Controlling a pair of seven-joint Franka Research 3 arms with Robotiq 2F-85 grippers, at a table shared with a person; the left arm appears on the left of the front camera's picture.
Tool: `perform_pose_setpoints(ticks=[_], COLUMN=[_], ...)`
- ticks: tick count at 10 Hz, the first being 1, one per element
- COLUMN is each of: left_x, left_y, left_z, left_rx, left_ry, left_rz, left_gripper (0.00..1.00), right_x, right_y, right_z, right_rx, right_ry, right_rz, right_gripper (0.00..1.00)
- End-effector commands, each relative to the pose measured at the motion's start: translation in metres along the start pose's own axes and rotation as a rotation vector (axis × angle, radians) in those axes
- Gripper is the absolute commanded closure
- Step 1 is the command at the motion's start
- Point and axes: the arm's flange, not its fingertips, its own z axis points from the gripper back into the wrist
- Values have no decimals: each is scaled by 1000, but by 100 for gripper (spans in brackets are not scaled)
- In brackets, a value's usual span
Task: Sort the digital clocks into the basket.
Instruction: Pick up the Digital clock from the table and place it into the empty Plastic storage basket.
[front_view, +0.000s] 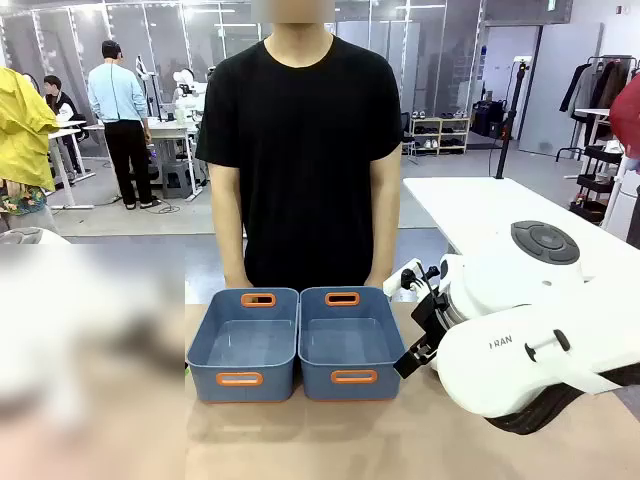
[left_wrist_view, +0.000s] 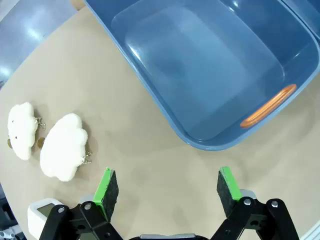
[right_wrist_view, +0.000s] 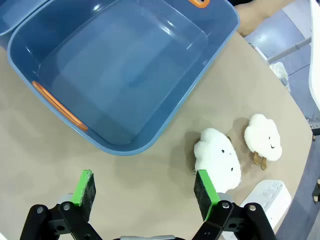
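We see one digital clock (left_wrist_view: 42, 212), a plain white block with rounded corners and a greyish screen. It lies near the tabletop's edge, just beside our left gripper (left_wrist_view: 167, 187), whose jaws stand wide apart and hold nothing. A second digital clock (right_wrist_view: 267, 199), white with small buttons, lies by the tabletop's edge near our right gripper (right_wrist_view: 145, 192), which is also spread wide and empty. Fluffy cloud toys (right_wrist_view: 217, 157) lie close by it. Two blue-grey baskets (front_view: 270, 385) stand side by side at the far edge.
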Motion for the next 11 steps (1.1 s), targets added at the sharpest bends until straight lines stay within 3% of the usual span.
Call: perform_pose_setpoints(ticks=[1, 11], left_x=[0, 0], left_y=[0, 0], left_z=[0, 0], left_rx=[0, 0], left_ry=[0, 0], left_rz=[0, 0], left_gripper=[0, 0], right_x=[0, 0], right_y=[0, 0], right_z=[0, 0], right_rx=[0, 0], right_ry=[0, 0], right_rz=[0, 0], right_gripper=[0, 0])
